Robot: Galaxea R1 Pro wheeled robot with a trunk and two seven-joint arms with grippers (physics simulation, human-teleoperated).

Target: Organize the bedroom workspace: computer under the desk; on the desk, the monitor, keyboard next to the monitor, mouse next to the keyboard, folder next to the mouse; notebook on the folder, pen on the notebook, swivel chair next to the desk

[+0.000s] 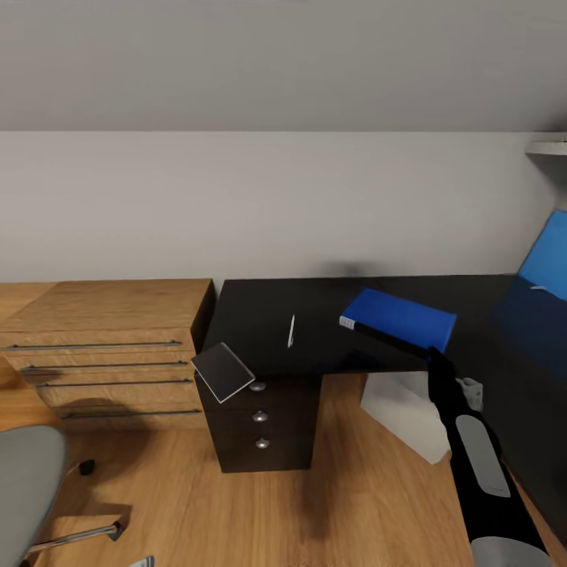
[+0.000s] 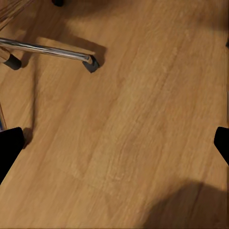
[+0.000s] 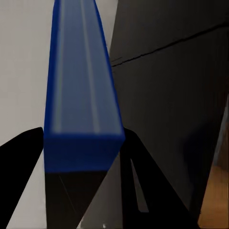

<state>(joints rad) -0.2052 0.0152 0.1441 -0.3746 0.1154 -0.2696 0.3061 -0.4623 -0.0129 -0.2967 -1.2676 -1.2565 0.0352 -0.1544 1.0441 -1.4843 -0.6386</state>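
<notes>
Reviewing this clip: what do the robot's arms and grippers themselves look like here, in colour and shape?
In the head view the right arm is glossy black and tubular, with a long grey oval panel on the forearm and a pale grey segment nearer the trunk. The right gripper has flat, black, tapering jaws. The left gripper shows as two black fingertips. No cables or markings are visible.

Oak plank floor (image 2: pixel 129 119) under the left end effector (image 2: pixel 114 143), its two black fingertips (image 2: pixel 9 145) at opposite edges, spread wide with nothing between. Chrome leg of the swivel chair (image 2: pixel 45 49) ends in a dark caster, resting on floor. Dark shadow across near corner.
</notes>
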